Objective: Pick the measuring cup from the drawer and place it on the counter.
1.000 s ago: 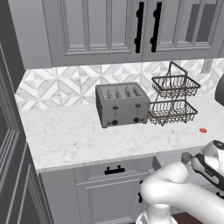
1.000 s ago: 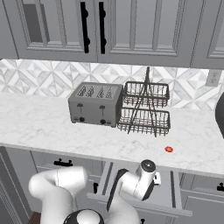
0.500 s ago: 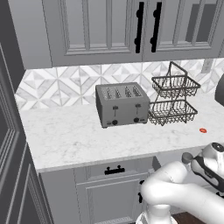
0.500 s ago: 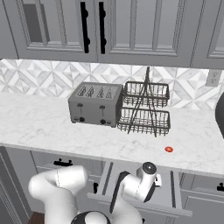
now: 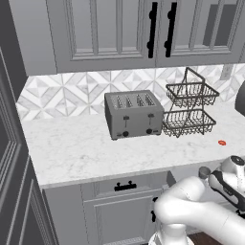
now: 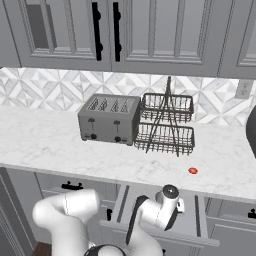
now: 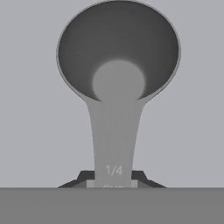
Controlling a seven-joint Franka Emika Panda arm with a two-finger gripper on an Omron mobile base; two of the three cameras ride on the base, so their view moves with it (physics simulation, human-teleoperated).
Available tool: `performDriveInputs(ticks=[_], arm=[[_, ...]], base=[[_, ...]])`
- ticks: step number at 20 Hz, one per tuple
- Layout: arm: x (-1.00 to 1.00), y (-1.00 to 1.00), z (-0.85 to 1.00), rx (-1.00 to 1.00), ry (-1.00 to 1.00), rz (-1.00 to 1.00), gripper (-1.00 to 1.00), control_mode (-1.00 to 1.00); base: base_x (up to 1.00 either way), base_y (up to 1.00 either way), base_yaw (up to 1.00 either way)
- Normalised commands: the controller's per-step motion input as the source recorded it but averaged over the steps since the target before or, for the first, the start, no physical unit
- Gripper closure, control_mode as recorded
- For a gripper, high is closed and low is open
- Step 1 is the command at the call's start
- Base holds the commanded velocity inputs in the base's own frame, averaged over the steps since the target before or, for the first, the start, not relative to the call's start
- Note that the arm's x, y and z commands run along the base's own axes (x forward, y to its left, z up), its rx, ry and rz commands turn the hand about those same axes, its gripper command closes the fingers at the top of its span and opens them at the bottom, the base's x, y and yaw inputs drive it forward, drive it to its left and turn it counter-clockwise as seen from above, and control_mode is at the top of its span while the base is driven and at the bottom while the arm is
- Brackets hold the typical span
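In the hand view the measuring cup (image 7: 118,52), a dull grey round bowl, lies on the pale floor of the drawer (image 7: 35,131). Its long flat handle, marked 1/4, runs down towards me. My gripper (image 7: 113,181) is shut on the end of that handle, with a dark fingertip (image 7: 85,177) pressed to each side. From the right base view my hand reaches down into the open drawer (image 6: 200,212) just under the edge of the counter (image 6: 50,145). The left base view has the hand low at the right, below the counter (image 5: 86,148).
On the counter stand a grey toaster (image 6: 107,119) and a two-tier wire basket rack (image 6: 165,122). A tiny red disc (image 6: 192,170) lies near the front edge above the drawer. A dark appliance (image 6: 251,130) sits at the far right. Upper cabinets hang above.
The gripper's jaws have gone from wide open to shut on the cup's handle. The hand has sunk a little into the drawer; nothing on the counter moved.
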Motion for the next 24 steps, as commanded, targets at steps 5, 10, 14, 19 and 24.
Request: performDriveInputs(ticks=[5, 10, 14, 19, 24], arm=[[-0.03, -0.02, 0.11, 0.0, 0.0, 0.0, 1.0, -1.0], [-0.46, -0.2, 0.66, 0.0, 0.0, -0.03, 1.0, -1.0], [-0.91, -0.23, 0.57, -0.03, 0.02, -0.06, 1.0, -1.0], [-0.65, -0.13, 0.52, -0.03, 0.06, -0.08, 1.0, -1.0], [-0.23, -0.06, 0.77, -0.03, 0.09, -0.07, 1.0, -1.0]], base=[[0.0, 0.0, 0.0], [0.0, 0.0, 0.0], [0.0, 0.0, 0.0], [0.0, 0.0, 0.0], [0.0, 0.0, 0.0]])
